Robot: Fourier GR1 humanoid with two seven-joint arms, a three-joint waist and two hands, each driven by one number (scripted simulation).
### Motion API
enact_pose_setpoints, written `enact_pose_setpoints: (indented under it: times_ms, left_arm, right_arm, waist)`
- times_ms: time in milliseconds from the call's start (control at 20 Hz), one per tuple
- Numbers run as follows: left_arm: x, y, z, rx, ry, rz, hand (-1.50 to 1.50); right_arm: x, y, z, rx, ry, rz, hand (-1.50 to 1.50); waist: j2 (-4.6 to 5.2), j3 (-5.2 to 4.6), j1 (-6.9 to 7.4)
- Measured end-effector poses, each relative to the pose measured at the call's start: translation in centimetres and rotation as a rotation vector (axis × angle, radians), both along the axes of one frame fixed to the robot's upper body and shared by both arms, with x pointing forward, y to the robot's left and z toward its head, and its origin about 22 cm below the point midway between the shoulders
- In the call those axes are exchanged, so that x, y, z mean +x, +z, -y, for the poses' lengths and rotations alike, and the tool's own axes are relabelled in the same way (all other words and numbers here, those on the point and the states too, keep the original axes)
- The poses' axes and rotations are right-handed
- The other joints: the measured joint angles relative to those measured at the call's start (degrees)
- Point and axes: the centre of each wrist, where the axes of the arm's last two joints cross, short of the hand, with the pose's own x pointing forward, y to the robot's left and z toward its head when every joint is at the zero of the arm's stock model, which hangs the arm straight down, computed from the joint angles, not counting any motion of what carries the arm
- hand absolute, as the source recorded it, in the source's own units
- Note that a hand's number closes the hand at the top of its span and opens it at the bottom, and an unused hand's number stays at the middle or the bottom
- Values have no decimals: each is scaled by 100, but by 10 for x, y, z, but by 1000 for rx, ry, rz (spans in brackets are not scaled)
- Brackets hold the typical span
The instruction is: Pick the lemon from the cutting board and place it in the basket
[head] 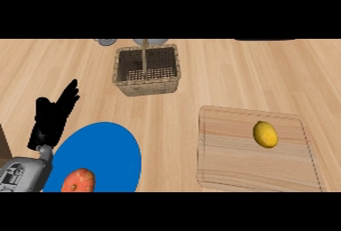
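Observation:
A yellow lemon [265,134] lies on the wooden cutting board [230,162] at the right, toward the board's upper right part. The square wicker basket [126,81] stands at the back, left of centre, with nothing visible inside it. My left hand [54,118] rests at the left edge, fingers straight and pointing up, open and holding nothing. It is far from both the lemon and the basket. My right hand does not show anywhere.
A blue plate [106,153] lies at the lower left with an orange-red fruit [79,181] on its near part. Grey objects [105,41] peek in at the top behind the basket. Bare wooden counter [253,72] separates board and basket.

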Motion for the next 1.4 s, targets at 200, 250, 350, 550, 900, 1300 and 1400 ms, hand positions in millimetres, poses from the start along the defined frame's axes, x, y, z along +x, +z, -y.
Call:
enact_pose_setpoints:
  times_ms: [200,250,350,550,900,1300,1400]
  left_arm:
    - [-3,-3,3,-3,-8,2,0]
    - [-2,-4,4,-4,-10,3,0]
    - [0,-9,11,-2,-11,0,0]
    - [7,-4,17,-5,-16,-2,0]
    - [10,-12,9,-7,-24,1,0]
    - [10,-4,13,-7,-28,-2,0]
    - [7,-9,11,-4,-23,-4,0]
  right_arm:
    - [-6,6,4,-9,19,-56,-150]
    - [-5,6,2,-9,11,-56,-150]
    - [-5,2,0,-8,-6,-61,-150]
    - [-10,-5,5,9,-46,-40,-150]
    - [-3,-26,-3,16,-115,1,-150]
    - [17,-61,-25,20,-119,-31,-150]
    - [16,-68,-29,17,-113,-36,-150]
  waist:
    - [2,3,46]
    - [4,5,56]
    - [7,6,67]
    - [9,8,77]
    - [13,8,99]
    - [14,10,119]
    - [13,10,116]
